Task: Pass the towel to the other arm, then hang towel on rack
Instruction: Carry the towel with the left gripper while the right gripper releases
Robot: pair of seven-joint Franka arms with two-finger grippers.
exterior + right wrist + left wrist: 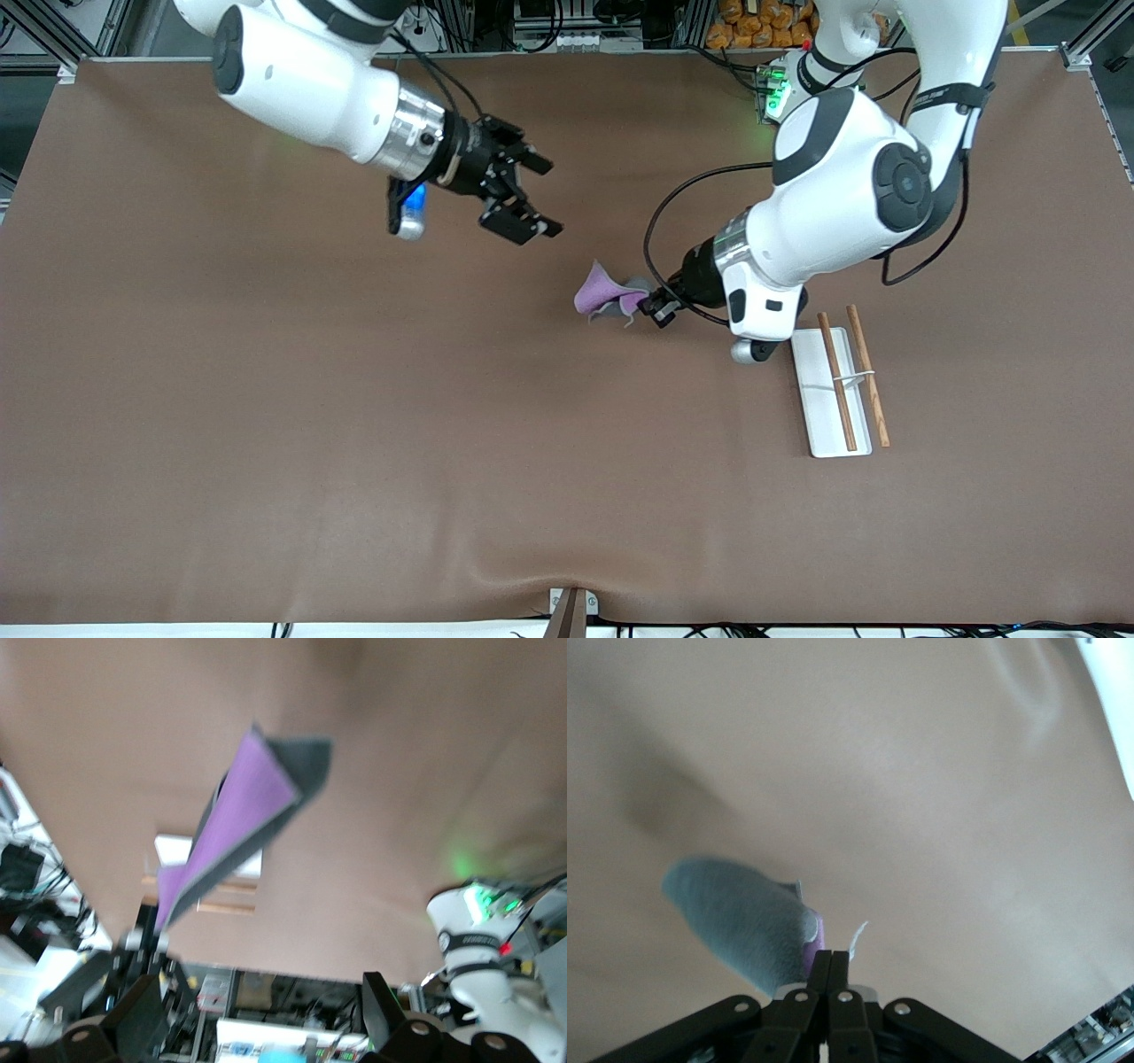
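step: handover done | left hand (657, 307) pinches towel (605, 295) near rack (828, 394) | right hand (523, 197) wide, empty, apart from towel | next: drape towel over rack rods

My towel (605, 297) is soft, fuzzy cloth, matt grey on one face and matt purple on the other. My rack (822, 416) has a smooth white base, plastic by its look, and two wooden rods with a dull brown finish. A matt brown table cover (266, 399), faintly rippled, lies beneath.
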